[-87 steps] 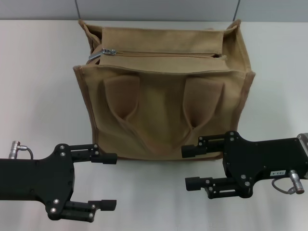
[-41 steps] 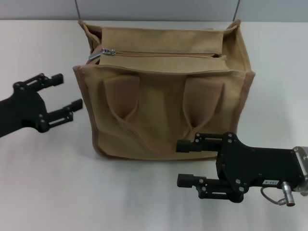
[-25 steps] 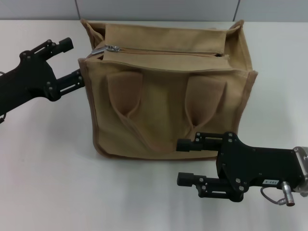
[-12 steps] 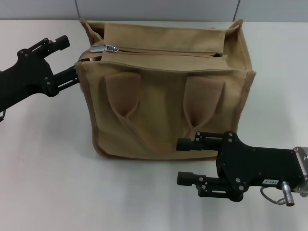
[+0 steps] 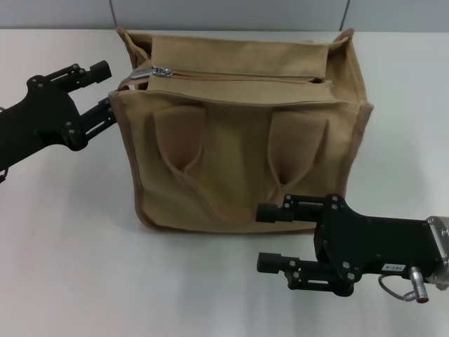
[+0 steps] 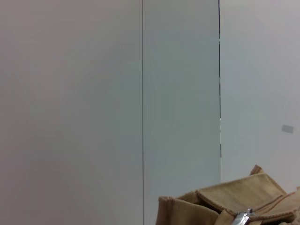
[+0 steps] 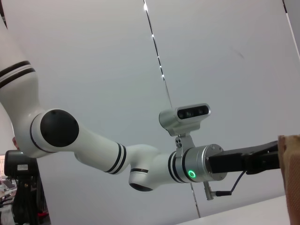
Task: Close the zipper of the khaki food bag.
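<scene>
The khaki food bag (image 5: 245, 140) stands upright in the middle of the table, its two handles (image 5: 179, 137) hanging on the front face. The zipper (image 5: 245, 75) runs across the top panel, and its silver pull tab (image 5: 151, 72) lies at the bag's left end. My left gripper (image 5: 105, 90) is open at the bag's upper left corner, its fingers pointing at the pull tab and close against the bag's side. The left wrist view shows the bag's top (image 6: 234, 197) and the pull tab (image 6: 242, 218). My right gripper (image 5: 261, 237) is open and empty, low in front of the bag.
The white table (image 5: 70, 246) extends to the left and front of the bag. A grey wall (image 5: 231, 12) runs close behind the bag. The right wrist view shows my left arm (image 7: 140, 164) reaching to the bag's edge (image 7: 290, 178).
My left gripper rose from the table's front to the bag's upper left corner and now sits nearer the pull tab. The bag shifted slightly. The right gripper barely moved.
</scene>
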